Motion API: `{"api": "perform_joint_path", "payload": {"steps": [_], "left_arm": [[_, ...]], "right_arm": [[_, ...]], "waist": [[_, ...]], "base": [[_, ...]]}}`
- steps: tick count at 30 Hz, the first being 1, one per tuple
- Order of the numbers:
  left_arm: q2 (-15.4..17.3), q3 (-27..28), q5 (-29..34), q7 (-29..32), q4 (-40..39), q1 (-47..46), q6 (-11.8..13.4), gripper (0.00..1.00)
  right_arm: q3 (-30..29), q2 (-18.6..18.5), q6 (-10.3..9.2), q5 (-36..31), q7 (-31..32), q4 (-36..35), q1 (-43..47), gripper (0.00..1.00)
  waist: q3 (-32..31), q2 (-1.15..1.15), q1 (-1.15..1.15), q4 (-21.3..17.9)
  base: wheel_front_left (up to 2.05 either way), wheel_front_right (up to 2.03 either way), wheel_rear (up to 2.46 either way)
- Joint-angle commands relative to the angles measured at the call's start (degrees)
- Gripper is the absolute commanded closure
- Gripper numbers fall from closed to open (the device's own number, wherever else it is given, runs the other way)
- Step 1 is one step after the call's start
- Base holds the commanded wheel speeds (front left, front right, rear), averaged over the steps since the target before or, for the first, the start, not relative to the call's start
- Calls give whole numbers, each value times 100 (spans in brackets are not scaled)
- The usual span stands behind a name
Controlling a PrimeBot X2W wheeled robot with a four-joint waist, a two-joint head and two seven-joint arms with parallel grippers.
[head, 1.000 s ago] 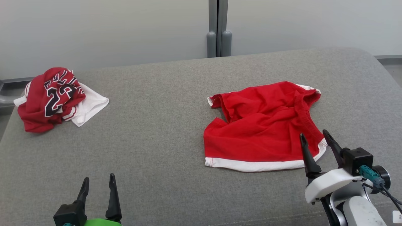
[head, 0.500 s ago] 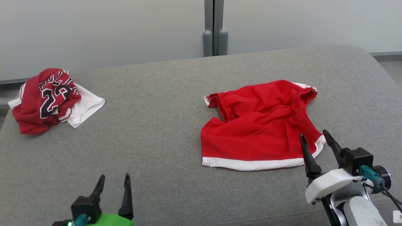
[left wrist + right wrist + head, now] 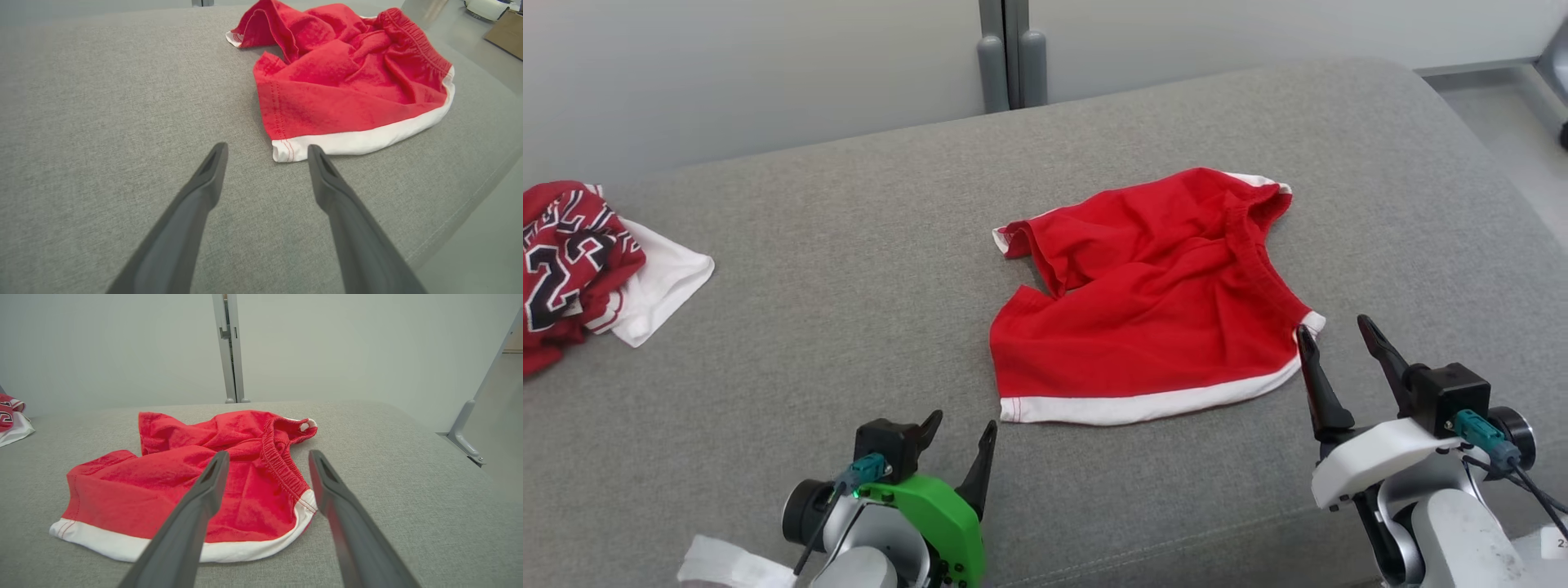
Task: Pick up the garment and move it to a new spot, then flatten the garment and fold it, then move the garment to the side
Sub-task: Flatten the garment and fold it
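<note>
Two grippers: I have both low in the head view, the left gripper at lower centre-left and the right gripper at lower right.
Left fingers: spread wide with nothing between them. In the left wrist view their tips sit over bare table, just short of the white-hemmed corner of the garment.
Right fingers: spread wide and empty. In the head view one tip overlaps the garment's lower right corner; I cannot tell whether it touches.
Garment: red shorts with a white hem band, lying rumpled on the table, centre-right of the head view. The elastic waistband runs down their right side, and cloth is bunched at their upper left.
Table: grey fabric cover.
Other clothes: a red jersey with dark numerals and a white cloth, bunched together at the left edge of the head view, well apart from the shorts.
Background: pale wall, with a grey post at top centre.
</note>
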Motion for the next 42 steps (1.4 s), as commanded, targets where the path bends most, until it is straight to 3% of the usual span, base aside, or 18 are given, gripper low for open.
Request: {"api": "perform_joint_path", "payload": {"steps": [1,14,18,33,35,37,39,40,41,42], "left_arm": [[-60,-8,-22,16,266,-218,-88,0],[-372,-77,-121,-130,1464,-808,-362,0],[-440,-32,-212,-124,1744,-902,-324,0],[-634,-239,-150,-420,2086,-1164,-458,0],[-666,-242,-185,-487,2189,-1211,-464,31],[-676,-208,-222,-560,2260,-1247,-432,51],[-688,-214,-233,-602,2358,-1282,-430,67],[-688,-214,-233,-602,2358,-1282,-430,67],[-696,-264,-183,-619,2467,-1317,-426,100],[-702,-284,-166,-637,2512,-1333,-437,100]], "right_arm": [[1,-14,-8,-30,-50,5,-106,0],[-15,15,-8,-16,-163,110,-259,0],[-36,27,-8,-20,-199,143,-282,0],[-30,86,-8,-71,-254,221,-324,0],[-23,69,-9,-64,-260,238,-362,0],[-24,57,-8,-62,-257,246,-377,0],[-30,48,-9,-58,-258,258,-375,0],[-30,48,-9,-58,-258,258,-375,0],[-42,43,-9,-63,-265,265,-375,0],[-49,38,-9,-57,-268,268,-374,0]], "waist": [[263,0,0,-305],[524,0,0,-776],[553,0,0,-825],[577,0,0,-851],[586,0,0,-882],[595,0,0,-901],[601,0,0,-914],[601,0,0,-914],[609,0,0,-918],[611,0,0,-915]], "base": [[0,0,0],[0,0,0],[0,0,0],[0,0,0],[0,0,0],[0,0,0],[0,0,0],[0,0,0],[0,0,0],[0,0,0]]}}
